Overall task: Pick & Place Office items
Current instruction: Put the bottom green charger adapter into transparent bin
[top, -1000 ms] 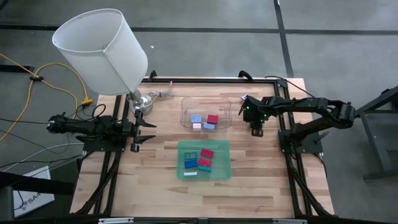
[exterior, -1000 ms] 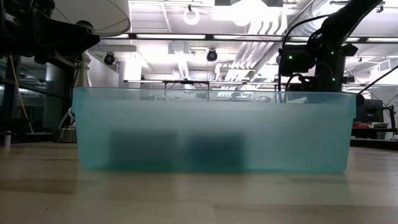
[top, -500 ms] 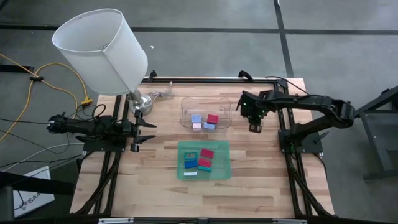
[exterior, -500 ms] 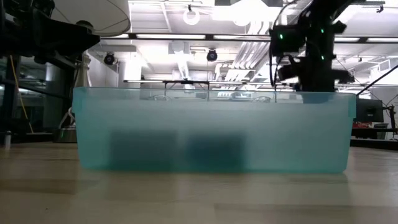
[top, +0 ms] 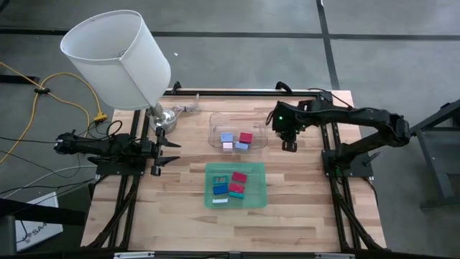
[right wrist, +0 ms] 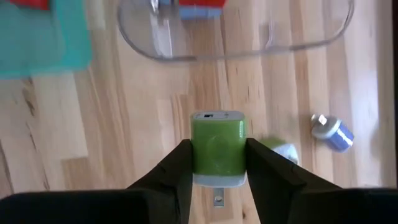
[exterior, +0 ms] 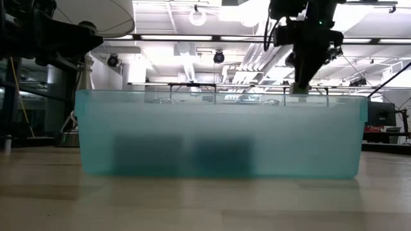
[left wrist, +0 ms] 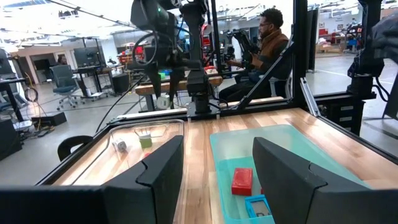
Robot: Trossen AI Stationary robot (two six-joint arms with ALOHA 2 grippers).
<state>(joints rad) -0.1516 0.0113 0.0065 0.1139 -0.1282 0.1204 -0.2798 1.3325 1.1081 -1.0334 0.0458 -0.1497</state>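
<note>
My right gripper (top: 289, 144) hangs above the table just right of the clear tray (top: 238, 131), shut on a green block with a white end (right wrist: 217, 149). The clear tray holds a red block (top: 246, 137) and pale blue ones (top: 227, 137). The green tray (top: 236, 185) nearer the front holds red (top: 239, 176), blue (top: 220, 190) and teal blocks. In the low view the right gripper (exterior: 302, 80) shows above the green tray's wall (exterior: 218, 135). My left gripper (top: 167, 151) waits open at the table's left side, its fingers (left wrist: 163, 168) empty. My right gripper pinches the green block by two opposite sides (right wrist: 198, 155) between its two fingers. The fingers come from above, pointing steeply down. The block is lifted clear of the wooden table and sits straight between the fingers.
A lamp with a large white shade (top: 118, 57) stands at the far left, its metal base (top: 164, 119) on the table. Below the right gripper lie a small blue-and-white item (right wrist: 333, 132) and a white-and-green piece (right wrist: 283, 151). A person (left wrist: 270, 37) sits beyond the table.
My right gripper has risen from near the table's surface and shifted a little toward the clear tray, carrying the green block up clear of the table.
</note>
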